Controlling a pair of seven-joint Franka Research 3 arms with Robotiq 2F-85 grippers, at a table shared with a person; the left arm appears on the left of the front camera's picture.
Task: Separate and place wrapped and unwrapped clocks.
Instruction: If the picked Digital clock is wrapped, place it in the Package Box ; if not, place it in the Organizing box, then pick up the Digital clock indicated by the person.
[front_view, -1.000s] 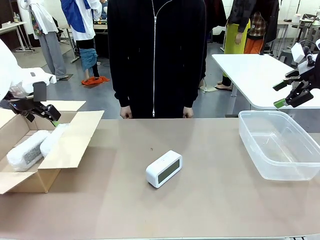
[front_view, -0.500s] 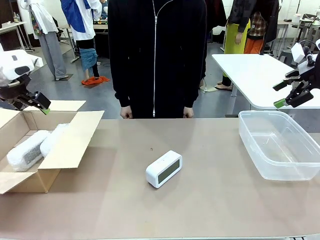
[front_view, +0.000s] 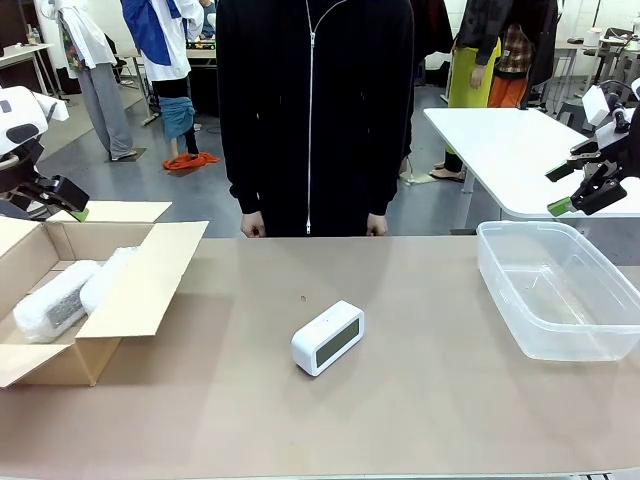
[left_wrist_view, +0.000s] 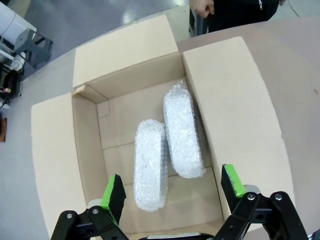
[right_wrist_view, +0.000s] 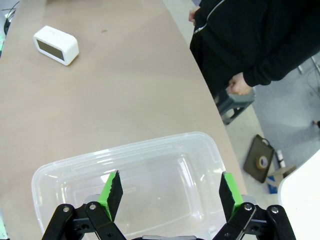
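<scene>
Cardboard box (front_view: 140, 290) at the table's left holds both wrapped clocks (front_view: 58, 298); the bare clock (front_view: 328, 338) lies mid-table, well apart from the clear tub (front_view: 560, 300) below the right gripper (front_view: 558, 190). Left wrist: the left gripper (left_wrist_view: 172, 187), spread wide, overlooks the bundles touching side by side, which the front view's flap half hides. Right wrist: jaws apart above the tub. A shallow pinch on the bare clock's smooth casing could let it slip.

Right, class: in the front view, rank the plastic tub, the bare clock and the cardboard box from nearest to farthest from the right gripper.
From the right gripper:
1. plastic tub, right side, just below it.
2. bare clock, mid-table.
3. cardboard box, far left.
</scene>
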